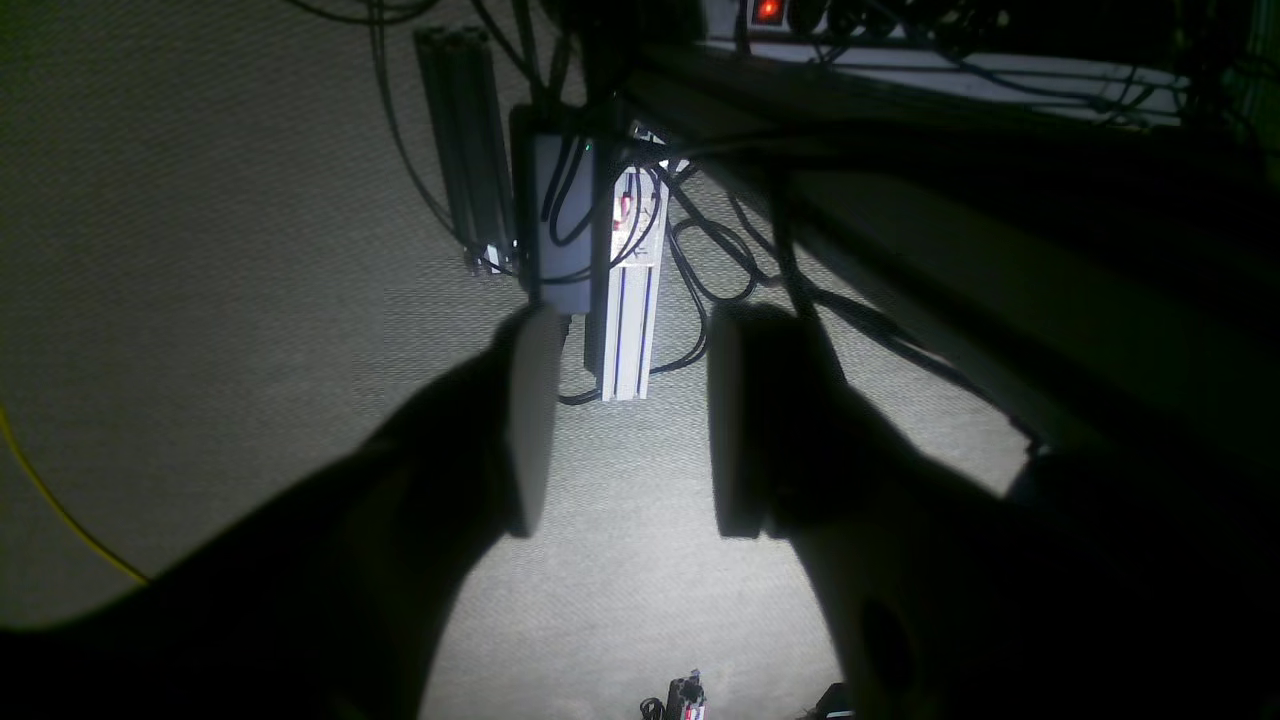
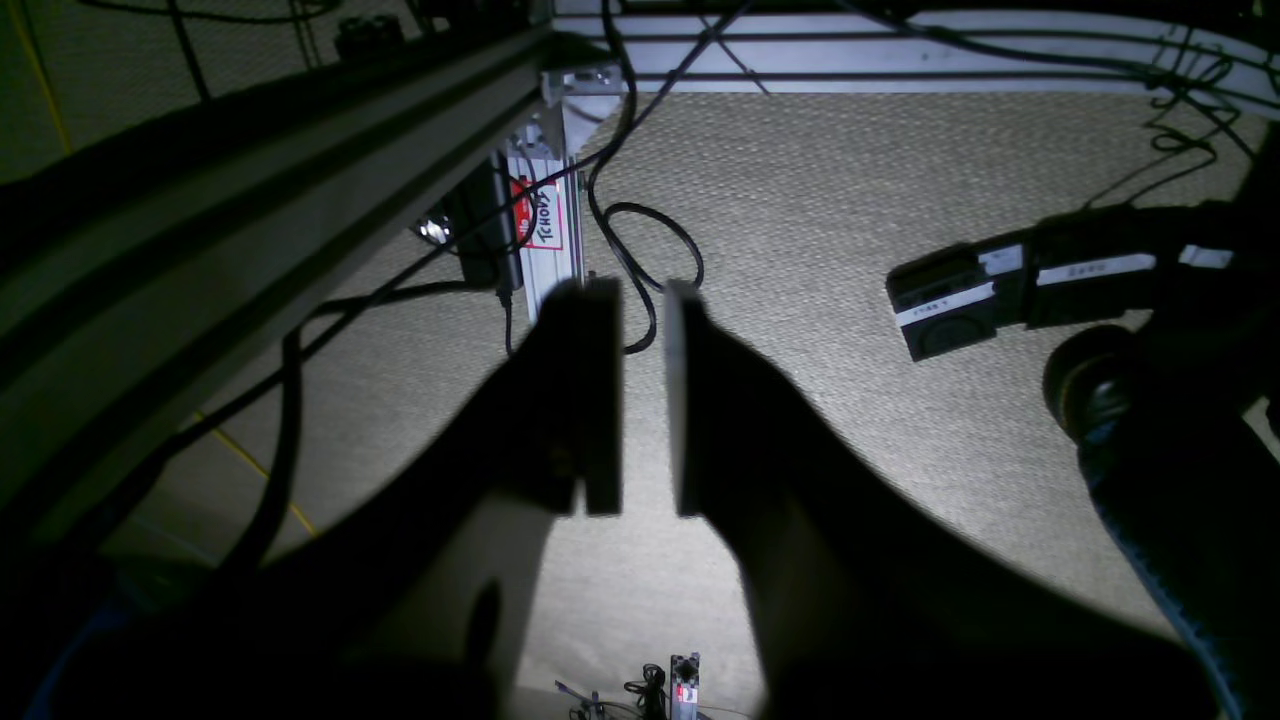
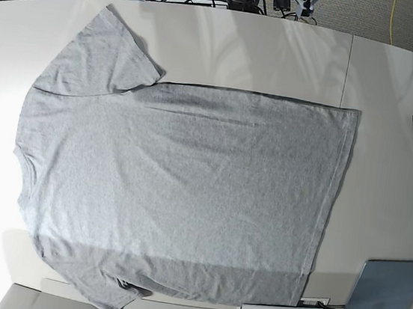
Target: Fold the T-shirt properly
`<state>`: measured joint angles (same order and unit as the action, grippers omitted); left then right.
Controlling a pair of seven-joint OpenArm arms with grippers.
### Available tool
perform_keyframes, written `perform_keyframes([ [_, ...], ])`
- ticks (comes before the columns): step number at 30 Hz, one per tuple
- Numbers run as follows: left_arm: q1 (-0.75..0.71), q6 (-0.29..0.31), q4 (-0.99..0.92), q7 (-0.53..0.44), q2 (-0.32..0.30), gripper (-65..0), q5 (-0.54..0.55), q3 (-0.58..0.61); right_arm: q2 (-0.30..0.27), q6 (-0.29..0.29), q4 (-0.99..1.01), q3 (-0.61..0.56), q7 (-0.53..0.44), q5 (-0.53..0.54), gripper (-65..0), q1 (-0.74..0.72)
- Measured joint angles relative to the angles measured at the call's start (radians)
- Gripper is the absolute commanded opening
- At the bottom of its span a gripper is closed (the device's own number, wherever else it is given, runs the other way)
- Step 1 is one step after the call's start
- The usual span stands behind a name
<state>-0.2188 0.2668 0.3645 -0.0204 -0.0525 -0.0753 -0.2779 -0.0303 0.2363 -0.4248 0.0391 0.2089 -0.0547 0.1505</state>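
Basically T-shirt (image 3: 179, 189) flat on table (image 3: 385, 169), no print visible. Left gripper (image 1: 625, 420) jaws apart, empty. Right gripper (image 2: 645, 395) narrow gap, empty. Red label (image 2: 540, 215) reads "TCHOUS"-ish, unclear.

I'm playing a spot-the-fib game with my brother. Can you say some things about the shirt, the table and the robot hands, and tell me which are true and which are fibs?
1. The T-shirt lies spread flat on the table. True.
2. The shirt is bright red. False: it is grey.
3. The left gripper has open jaws with nothing between them. True.
4. The right gripper is holding the shirt. False: it hangs over the floor, holding nothing.
5. The shirt is already folded. False: both sleeves are spread out.
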Motion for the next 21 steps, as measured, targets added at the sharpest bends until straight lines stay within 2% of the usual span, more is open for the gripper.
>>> perform_keyframes([
  [11,-0.016,0.000,0.026,0.007,0.000,-39.4,0.000,0.000,-0.002,0.000,-0.002,0.000,0.003,0.001,-56.5,0.015],
  [15,-0.079,0.001,0.126,0.076,-0.007,-39.4,0.000,0.000,-0.027,0.001,-0.003,0.000,0.011,0.001,-56.5,0.055],
  [18,-0.138,0.011,0.222,0.109,-0.034,-39.4,0.005,0.002,-0.061,0.000,-0.029,0.000,0.018,0.001,-56.5,0.100],
  [21,-0.196,0.034,0.329,0.182,-0.079,-39.4,0.094,0.002,-0.088,0.000,-0.133,0.000,0.048,-0.002,-56.5,0.167],
])
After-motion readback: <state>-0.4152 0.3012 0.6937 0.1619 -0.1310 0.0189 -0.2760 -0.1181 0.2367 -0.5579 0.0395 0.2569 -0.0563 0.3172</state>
